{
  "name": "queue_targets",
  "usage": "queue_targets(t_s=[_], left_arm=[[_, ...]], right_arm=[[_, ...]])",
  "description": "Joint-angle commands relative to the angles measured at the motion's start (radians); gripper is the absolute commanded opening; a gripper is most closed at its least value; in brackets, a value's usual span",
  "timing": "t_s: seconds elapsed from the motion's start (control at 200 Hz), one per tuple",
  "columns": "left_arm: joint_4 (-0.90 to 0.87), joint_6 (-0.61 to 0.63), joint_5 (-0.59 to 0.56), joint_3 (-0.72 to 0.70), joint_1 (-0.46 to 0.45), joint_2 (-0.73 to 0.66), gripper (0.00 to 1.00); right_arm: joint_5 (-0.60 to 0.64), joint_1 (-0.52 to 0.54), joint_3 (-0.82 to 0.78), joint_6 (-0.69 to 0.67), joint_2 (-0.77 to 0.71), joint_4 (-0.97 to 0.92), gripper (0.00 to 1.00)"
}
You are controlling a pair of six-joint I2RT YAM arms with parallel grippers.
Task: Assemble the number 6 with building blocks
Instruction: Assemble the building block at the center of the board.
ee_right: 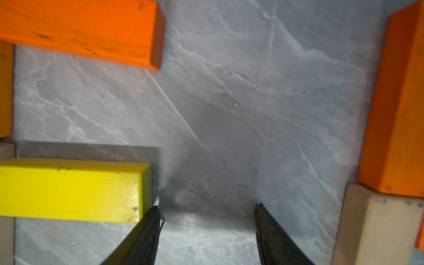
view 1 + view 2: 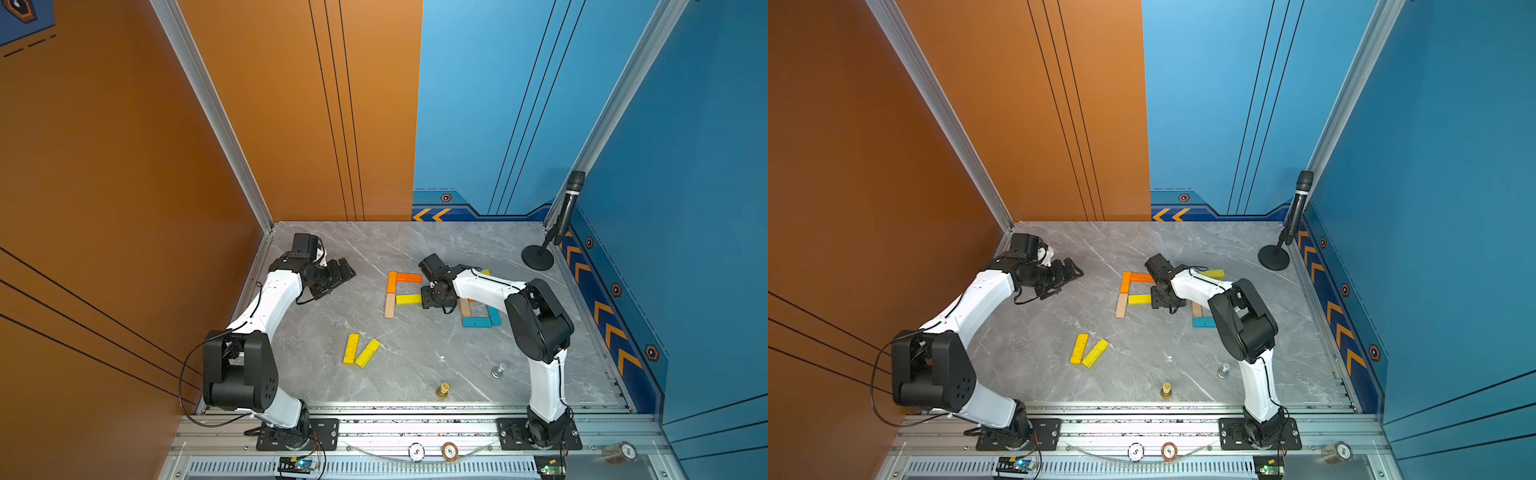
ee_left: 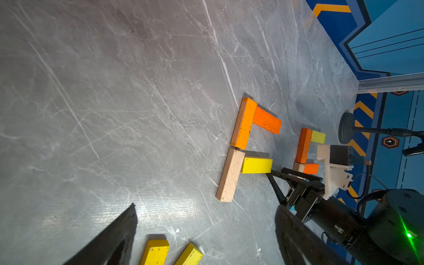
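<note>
Right end effector (image 1: 207,208) is down low over the counter (image 2: 415,357), jaws apart and nothing between them. One fingertip (image 1: 151,220) is right at the end of the yellow block (image 1: 68,190); can't tell if it touches.

That block is the middle bar of the unfinished 6 (image 2: 391,291) mid-counter. An orange block (image 2: 409,277) runs across the top. Another orange one (image 2: 391,282) and a tan block (image 2: 389,306) lie end to end down the side nearer the left arm. No bottom bar or lower right side yet.

Just beside it, partly under the right arm, is a second bunch of blocks, with two teal ones (image 2: 476,322) making a corner. Two loose yellow blocks (image 2: 351,349) lie side by side nearer the front, well apart from the 6.

Left end effector (image 3: 205,207) hangs wide open and empty over the far left of the counter. A gold piece (image 2: 443,390) and a silver piece (image 2: 498,370) stand near the front edge, and a mic (image 2: 569,208) is in the far right corner.
</note>
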Motion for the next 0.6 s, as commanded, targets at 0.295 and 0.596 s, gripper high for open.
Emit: queue_targets(t_s=[0.295,0.596], left_arm=[[0.007,-0.006,0.015,-0.009,-0.009,0.011,0.94],[0.007,-0.006,0.014,-0.008,-0.01,0.013,0.94]], right_arm=[[-0.04,0.01,-0.037,0.038,0.016,-0.075,0.68],[-0.04,0.014,-0.047,0.04,0.008,-0.078,0.68]])
